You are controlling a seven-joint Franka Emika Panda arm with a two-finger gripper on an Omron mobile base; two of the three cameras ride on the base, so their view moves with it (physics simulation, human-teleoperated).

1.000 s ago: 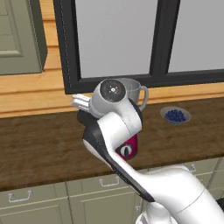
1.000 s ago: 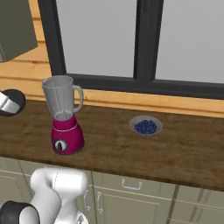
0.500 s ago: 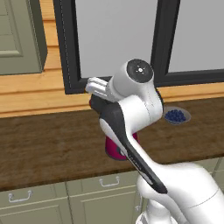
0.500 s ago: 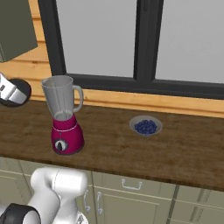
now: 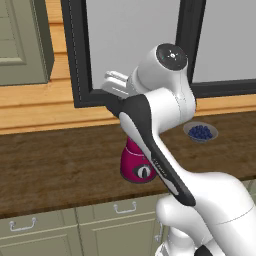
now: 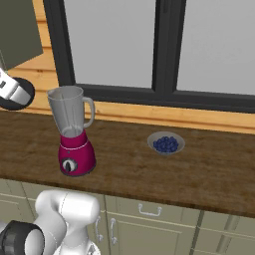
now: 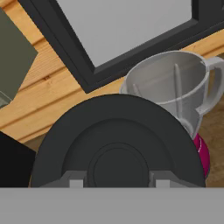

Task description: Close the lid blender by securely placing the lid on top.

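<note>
Item: lid (image 7: pixel 118 144), black, round; my jaws clenched on it, held in the air beside the blender (image 6: pixel 73 130). Blender stands uncovered on the worktop (image 6: pixel 209 169); bowl of blueberries (image 6: pixel 166 144) nearby.

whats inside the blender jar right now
The blender jar looks empty: only clear grey walls with ribs show through its open mouth. The lid, shut in the gripper, covers the jar's near rim in the hand view.
</note>
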